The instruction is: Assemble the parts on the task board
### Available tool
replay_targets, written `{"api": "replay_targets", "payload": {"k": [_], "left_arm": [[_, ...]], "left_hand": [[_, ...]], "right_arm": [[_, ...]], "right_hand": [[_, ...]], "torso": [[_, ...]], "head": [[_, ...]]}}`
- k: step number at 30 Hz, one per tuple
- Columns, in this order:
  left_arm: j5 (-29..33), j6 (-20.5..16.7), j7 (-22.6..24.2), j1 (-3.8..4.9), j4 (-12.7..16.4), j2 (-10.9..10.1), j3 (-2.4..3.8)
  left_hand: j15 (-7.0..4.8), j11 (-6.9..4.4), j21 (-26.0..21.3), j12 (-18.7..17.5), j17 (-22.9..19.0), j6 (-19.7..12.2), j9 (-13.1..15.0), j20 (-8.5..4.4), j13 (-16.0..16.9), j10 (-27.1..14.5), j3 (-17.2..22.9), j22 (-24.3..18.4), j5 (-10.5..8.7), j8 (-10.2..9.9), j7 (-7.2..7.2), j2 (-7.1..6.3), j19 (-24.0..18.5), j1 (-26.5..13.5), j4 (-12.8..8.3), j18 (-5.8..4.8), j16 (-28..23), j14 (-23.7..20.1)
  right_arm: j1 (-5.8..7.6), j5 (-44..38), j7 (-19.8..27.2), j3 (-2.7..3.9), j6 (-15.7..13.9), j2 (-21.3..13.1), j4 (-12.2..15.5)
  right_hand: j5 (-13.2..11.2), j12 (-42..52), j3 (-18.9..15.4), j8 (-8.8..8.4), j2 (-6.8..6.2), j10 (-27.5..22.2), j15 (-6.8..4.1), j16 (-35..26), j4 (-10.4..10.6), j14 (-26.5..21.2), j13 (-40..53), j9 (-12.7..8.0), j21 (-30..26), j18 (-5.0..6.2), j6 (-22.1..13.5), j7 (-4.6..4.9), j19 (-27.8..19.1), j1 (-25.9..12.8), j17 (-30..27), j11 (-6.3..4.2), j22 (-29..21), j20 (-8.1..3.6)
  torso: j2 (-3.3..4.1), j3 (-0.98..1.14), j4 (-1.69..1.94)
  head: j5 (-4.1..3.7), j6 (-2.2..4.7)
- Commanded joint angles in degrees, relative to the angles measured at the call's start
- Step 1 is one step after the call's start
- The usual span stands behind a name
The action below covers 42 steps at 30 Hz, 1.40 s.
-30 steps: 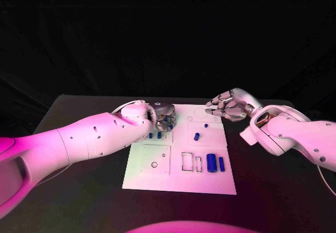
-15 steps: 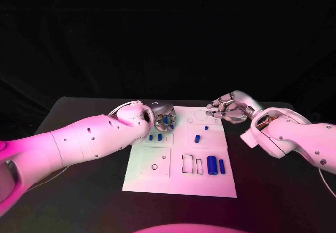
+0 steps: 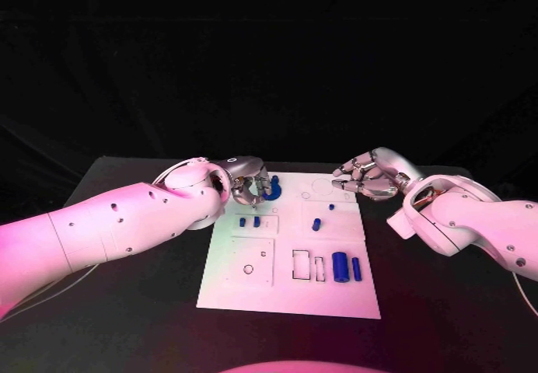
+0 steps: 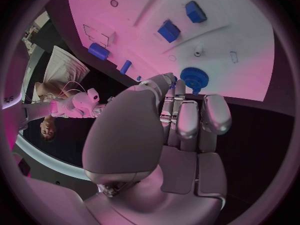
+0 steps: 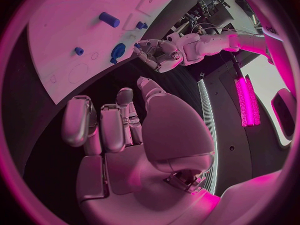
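The white task board [image 3: 253, 291] lies mid-table. A blue gear [image 3: 273, 186] sits at its far left corner; in the left wrist view the gear [image 4: 194, 77] lies just past my fingertips. My left hand [image 3: 248, 184] hovers beside the gear with curled fingers [image 4: 187, 120] and holds nothing. My right hand [image 3: 365, 176] hangs over the board's far right corner, fingers loosely bent and empty. Two small blue blocks [image 3: 249, 221] stand in the left panel. A short peg [image 3: 316, 224] and a stud [image 3: 332, 207] are in the middle. Two blue cylinders [image 3: 339, 266] lie near right.
Outlined rectangular slots [image 3: 301, 260] and a small round hole [image 3: 246, 268] mark the board's near half. Black table [image 3: 134, 295] spreads on both sides. In the right wrist view my left hand [image 5: 156, 52] sits by the gear [image 5: 118, 50].
My left hand has shifted a little to the left over the board's far corner, uncovering the blue gear. The right hand has barely moved.
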Motion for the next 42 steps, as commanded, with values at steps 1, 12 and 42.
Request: {"api": "replay_targets", "payload": {"k": [1, 12, 42], "left_arm": [[2.0, 1.0, -0.4, 0.07, 0.3, -0.7, 0.06], [2.0, 2.2, -0.4, -0.20, -0.8, -1.7, -0.21], [1.4, 5.4, -0.3, -0.74, -2.3, -0.8, -0.45]], "left_hand": [[-0.10, 0.34, 0.3, -0.2, -0.1, 0.3, 0.0, -0.01, 0.0, 0.2, -0.2, 0.1, -0.14, -0.2, 0.16, -0.02, 0.5, -0.4, 0.2, -1.00, 0.3, 0.2], [-0.10, 0.34, 0.3, -0.3, -0.3, 0.4, 0.0, 0.00, 0.0, 0.3, -0.3, 0.0, -0.16, -0.3, 0.16, -0.11, 0.4, -0.6, 0.2, -0.99, 0.2, 0.1], [-0.14, 0.27, 0.3, -0.5, -0.3, 0.6, -0.1, 0.00, 0.0, 0.5, -0.3, 0.0, -0.11, -0.3, 0.06, 0.01, 0.4, -0.5, 0.0, -0.98, 0.3, 0.2]], "right_arm": [[-0.05, -0.1, 0.4, -0.01, 0.7, 0.0, 0.1], [-0.12, -0.1, 0.4, -0.02, 0.7, 0.0, 0.1], [-0.17, -0.2, 0.3, -0.03, 0.4, 0.2, 0.1]], "right_hand": [[0.4, 0.2, 0.1, 0.32, 0.01, 0.4, -0.50, -0.2, 0.1, 1.3, 0.0, 0.1, -0.2, 0.32, -0.2, 0.03, -0.2, 0.5, -0.1, 0.01, 2.0, 0.05], [0.4, 0.2, 0.1, 0.32, 0.01, 0.4, -0.50, -0.2, 0.1, 1.3, 0.0, 0.1, -0.2, 0.32, -0.2, 0.03, -0.2, 0.5, -0.1, 0.01, 2.0, 0.05], [0.5, 0.1, 0.1, 0.37, 0.04, 0.4, -0.52, -0.4, 0.2, 1.3, -0.2, 0.1, -0.2, 0.31, -0.2, 0.04, -0.1, 0.5, -0.2, 0.01, 2.0, 0.02]], "torso": [[0.00, -0.03, 0.09], [0.02, 0.00, 0.00], [0.02, 0.03, -0.01]], "head": [[0.01, -0.16], [0.46, 0.02], [0.56, -0.38]]}}
